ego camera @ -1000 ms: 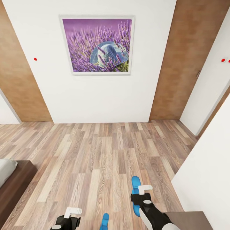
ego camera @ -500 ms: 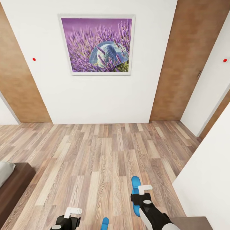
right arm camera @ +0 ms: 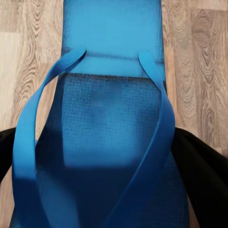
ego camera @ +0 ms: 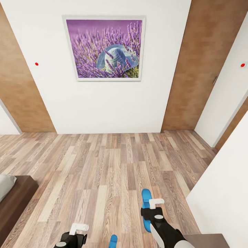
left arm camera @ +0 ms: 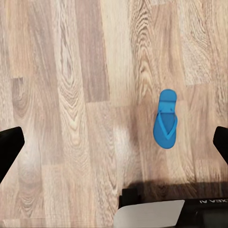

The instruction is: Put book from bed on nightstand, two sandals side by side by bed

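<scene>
One blue sandal (ego camera: 146, 197) hangs above the wood floor with my right gripper (ego camera: 152, 208) shut on it. In the right wrist view this sandal (right arm camera: 111, 118) and its blue straps lie between the dark fingers (right arm camera: 202, 180), very close. The other sandal (ego camera: 113, 240) lies flat on the floor between my arms, and the left wrist view has it (left arm camera: 166, 119) below the camera. My left gripper (ego camera: 74, 235) is open and holds nothing. Its fingers (left arm camera: 8, 151) stand wide apart above bare planks. A corner of the bed (ego camera: 15, 194) shows at the left. The book is out of view.
A white wall with a purple lavender picture (ego camera: 104, 48) stands ahead, flanked by brown wood panels (ego camera: 198, 65). A white wall (ego camera: 224, 193) runs close along my right. A dark brown wooden top (ego camera: 205, 240) sits at the bottom right; I cannot tell if it is the nightstand.
The whole picture shifted slightly a second ago, so the camera moved; since half a second ago nothing has visibly changed. Both grippers hold their poses.
</scene>
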